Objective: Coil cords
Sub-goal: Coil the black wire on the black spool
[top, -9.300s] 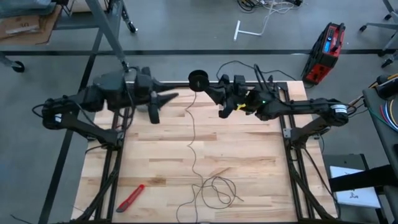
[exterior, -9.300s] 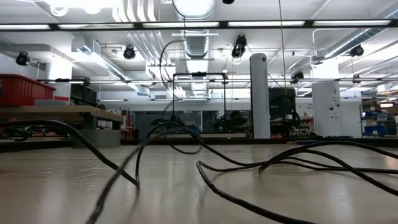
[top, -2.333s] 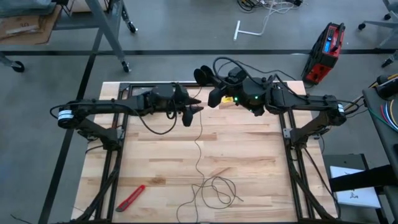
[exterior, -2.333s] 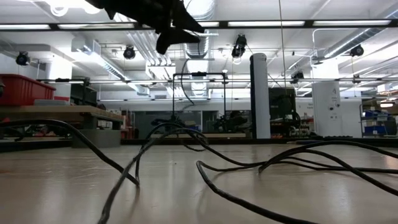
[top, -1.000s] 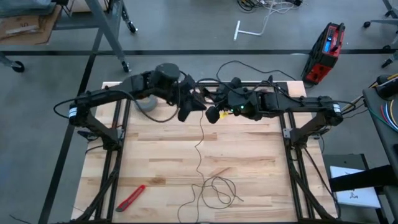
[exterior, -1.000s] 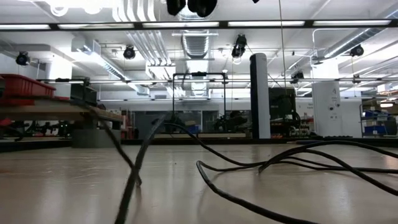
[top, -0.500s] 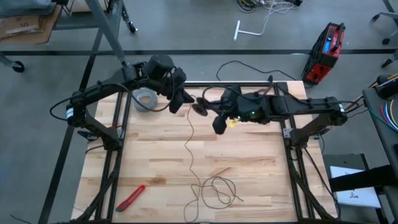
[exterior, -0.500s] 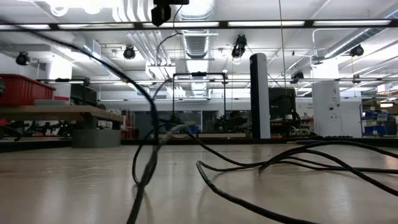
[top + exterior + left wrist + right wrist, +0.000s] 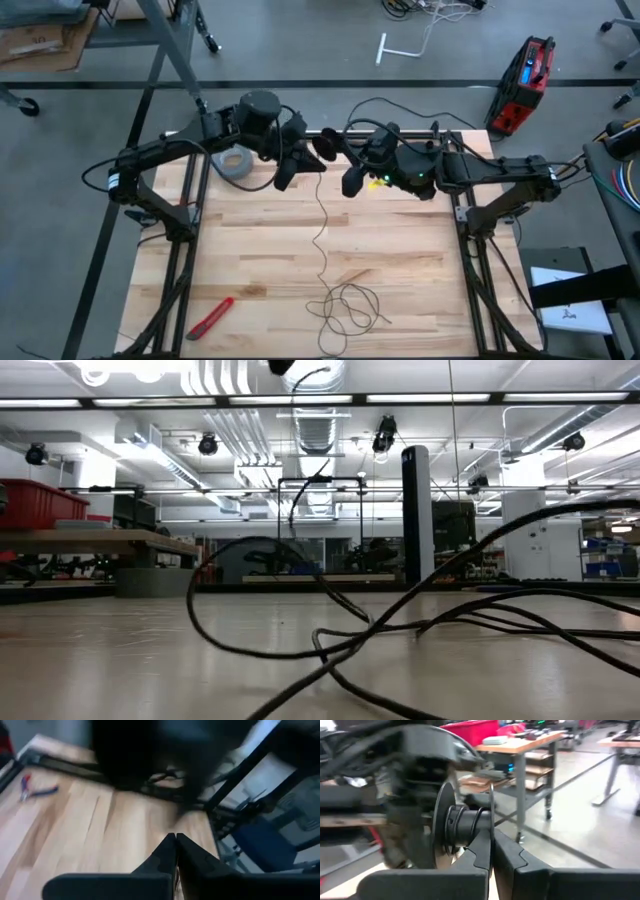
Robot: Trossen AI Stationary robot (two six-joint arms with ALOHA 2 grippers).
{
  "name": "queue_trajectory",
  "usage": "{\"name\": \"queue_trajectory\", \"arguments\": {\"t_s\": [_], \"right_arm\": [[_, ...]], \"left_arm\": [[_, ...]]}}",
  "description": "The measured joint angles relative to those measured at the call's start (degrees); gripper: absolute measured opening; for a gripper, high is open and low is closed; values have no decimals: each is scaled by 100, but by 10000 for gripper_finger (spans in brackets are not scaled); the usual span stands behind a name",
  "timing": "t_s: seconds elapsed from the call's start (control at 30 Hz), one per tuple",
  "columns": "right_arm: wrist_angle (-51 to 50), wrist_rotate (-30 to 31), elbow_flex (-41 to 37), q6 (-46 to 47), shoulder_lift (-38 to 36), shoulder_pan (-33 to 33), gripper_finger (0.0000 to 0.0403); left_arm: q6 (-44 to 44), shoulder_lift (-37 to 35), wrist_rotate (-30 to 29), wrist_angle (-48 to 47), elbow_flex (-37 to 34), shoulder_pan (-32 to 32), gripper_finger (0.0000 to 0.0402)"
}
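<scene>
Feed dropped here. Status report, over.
Right gripper shut on reel. Left gripper shut, beside it. Cord trails down table, mostly uncoiled.

A grey concrete floor (image 9: 300, 60) surrounds the light wooden tabletop (image 9: 400, 260). A red toolbox (image 9: 525, 85) stands on the floor. Beyond, long ceiling lights (image 9: 430, 399), a white column (image 9: 415, 515) and a workbench (image 9: 95, 545) carrying a red bin (image 9: 38, 503).

1. We found a legible number on a cardboard box in one of the four views.
2. We saw only plain colour on the red case (image 9: 527, 72) on the floor and the red bin (image 9: 38, 503) on a bench.
</scene>
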Motion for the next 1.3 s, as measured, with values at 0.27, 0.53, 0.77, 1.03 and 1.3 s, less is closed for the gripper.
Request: {"name": "queue_trajectory", "arguments": {"t_s": [0.27, 0.53, 0.77, 1.03, 1.3], "right_arm": [[131, 337, 0, -135, 14, -28, 0], [598, 331, 0, -389, -34, -42, 0], [644, 330, 0, -431, -117, -44, 0], [582, 365, 0, -602, -479, -43, 0], [240, 1047, 0, -780, -568, -44, 0]], "left_arm": [[-381, 43, -208, 81, -16, -91, 31], [-219, 45, -663, -381, -120, -93, 103], [-63, 18, -371, -760, -151, -100, 145], [424, -303, -302, -1530, -151, -97, 149], [247, -926, -1479, -386, -142, -104, 116]]}}
